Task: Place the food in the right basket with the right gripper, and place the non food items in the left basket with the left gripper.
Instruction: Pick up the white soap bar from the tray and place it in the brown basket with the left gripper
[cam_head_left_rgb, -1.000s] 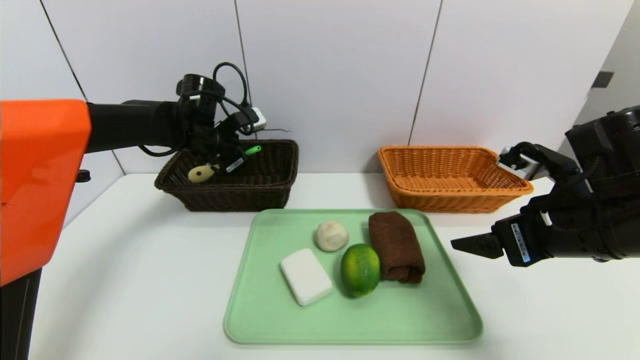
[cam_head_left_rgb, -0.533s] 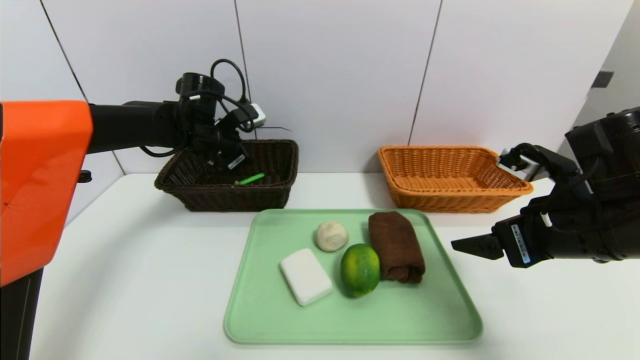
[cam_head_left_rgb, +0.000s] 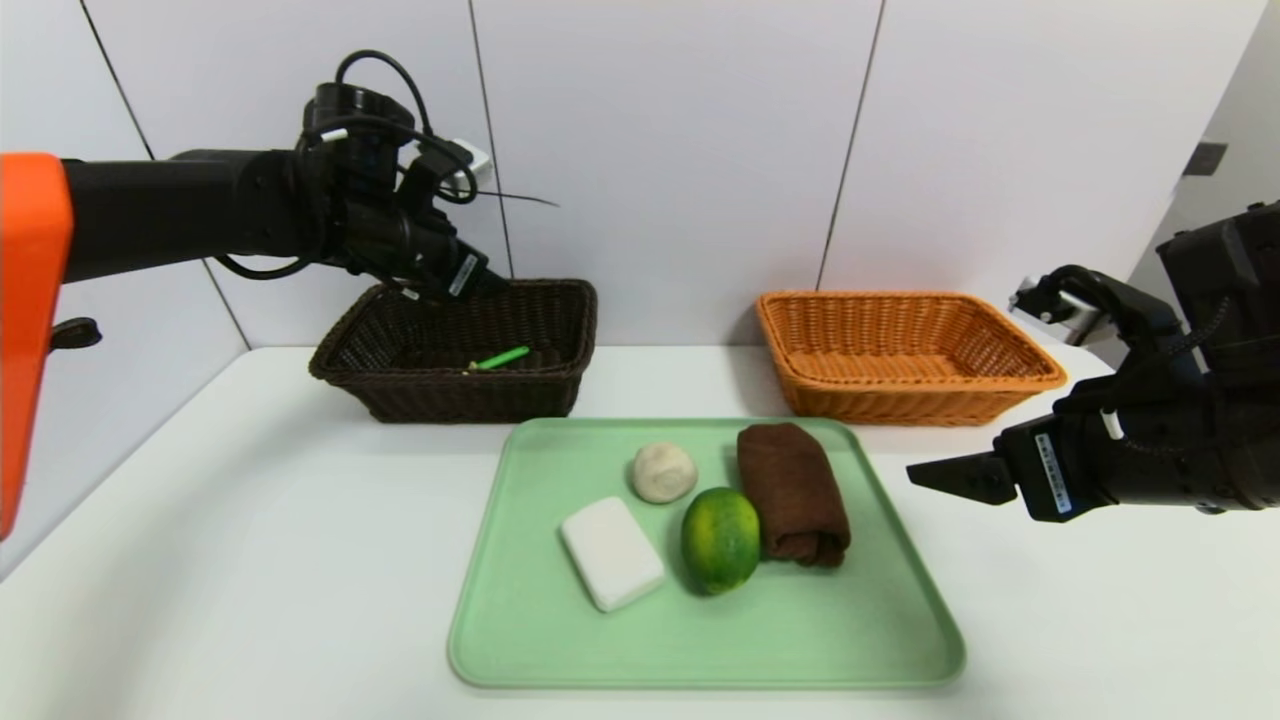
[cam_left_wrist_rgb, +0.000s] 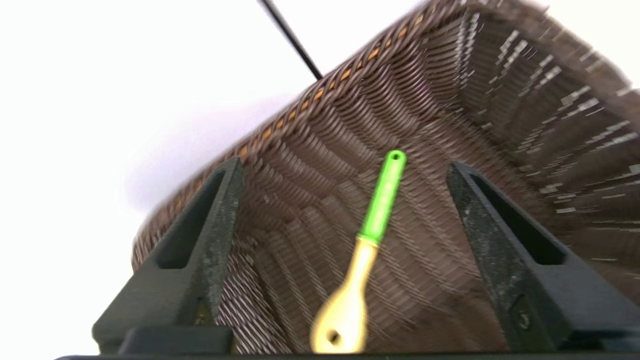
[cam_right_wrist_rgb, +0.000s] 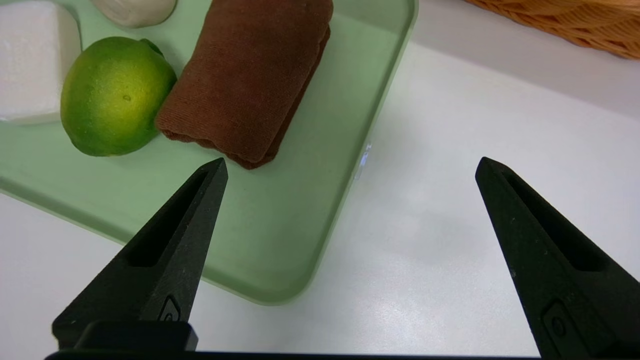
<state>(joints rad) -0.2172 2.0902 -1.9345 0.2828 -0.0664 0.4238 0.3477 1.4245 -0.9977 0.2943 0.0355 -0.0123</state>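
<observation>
Above the back rim of the dark basket the left claw is seen, with its two fingers spread wide and nothing held between them. Below this claw, on the woven floor of the basket, a spoon with a green handle and a cream-coloured bowl is lying loose; it is touched by neither finger. From the head view only the green handle is shown inside the basket.

To the right of the green tray, above the white table, the right claw is held, pointed toward the tray. Its fingers are also fully apart and it is empty. Just ahead of this claw, near the right edge of the tray, a rolled brown towel is placed. Touching the towel on its far side from the claw is a green lime, and beyond the lime a white block is lying flat. A pale round bun is set behind the lime, apart from the towel. Behind the right claw, near the wall, the orange basket is standing.
</observation>
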